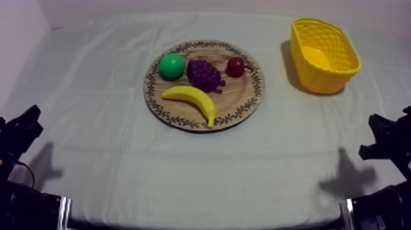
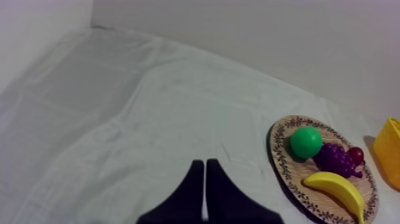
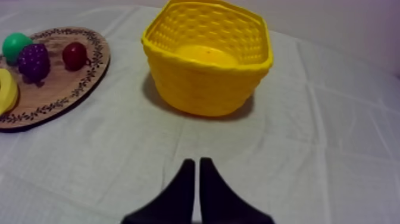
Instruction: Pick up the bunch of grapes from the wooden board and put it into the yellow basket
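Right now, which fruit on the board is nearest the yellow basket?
The small red fruit, at the edge of the board facing the basket. The grapes, banana and green fruit lie farther off.

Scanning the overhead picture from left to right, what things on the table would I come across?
First the green round fruit → bunch of grapes → small red fruit, all on the wooden board → yellow basket.

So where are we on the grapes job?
Nothing done yet: the bunch of grapes lies on the wooden board. Nothing in hand: left gripper and right gripper are shut on nothing, apart from the board. Left: grasp, lift, carry to the yellow basket, which holds nothing.
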You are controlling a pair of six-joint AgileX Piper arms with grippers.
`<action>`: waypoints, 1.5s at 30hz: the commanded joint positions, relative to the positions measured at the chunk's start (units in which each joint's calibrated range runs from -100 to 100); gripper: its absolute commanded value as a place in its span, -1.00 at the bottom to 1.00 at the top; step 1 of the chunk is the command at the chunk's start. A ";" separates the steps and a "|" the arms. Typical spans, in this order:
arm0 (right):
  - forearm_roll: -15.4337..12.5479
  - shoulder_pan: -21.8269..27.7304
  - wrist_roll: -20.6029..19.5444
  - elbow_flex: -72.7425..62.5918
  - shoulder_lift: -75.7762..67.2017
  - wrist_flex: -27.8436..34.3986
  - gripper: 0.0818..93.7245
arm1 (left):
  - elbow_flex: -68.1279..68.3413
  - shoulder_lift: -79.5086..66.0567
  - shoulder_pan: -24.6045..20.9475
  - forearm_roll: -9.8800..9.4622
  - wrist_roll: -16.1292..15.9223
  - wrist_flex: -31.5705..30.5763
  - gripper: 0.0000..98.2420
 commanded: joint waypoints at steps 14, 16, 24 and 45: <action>-0.02 1.66 2.36 0.04 -0.04 -0.02 -0.99 | 0.02 0.00 -0.01 0.01 -0.01 0.00 -1.00; -0.02 1.66 2.21 0.04 -0.04 -0.02 -0.99 | 0.02 0.00 -0.01 0.01 -0.01 0.00 -1.00; 1.27 1.49 1.44 -0.03 0.18 -0.02 -0.99 | 0.02 0.00 -0.01 0.01 -0.01 0.00 -1.00; 0.32 2.03 3.49 -29.94 24.07 2.75 -0.99 | 0.02 0.00 -0.01 0.01 -0.01 0.00 -1.00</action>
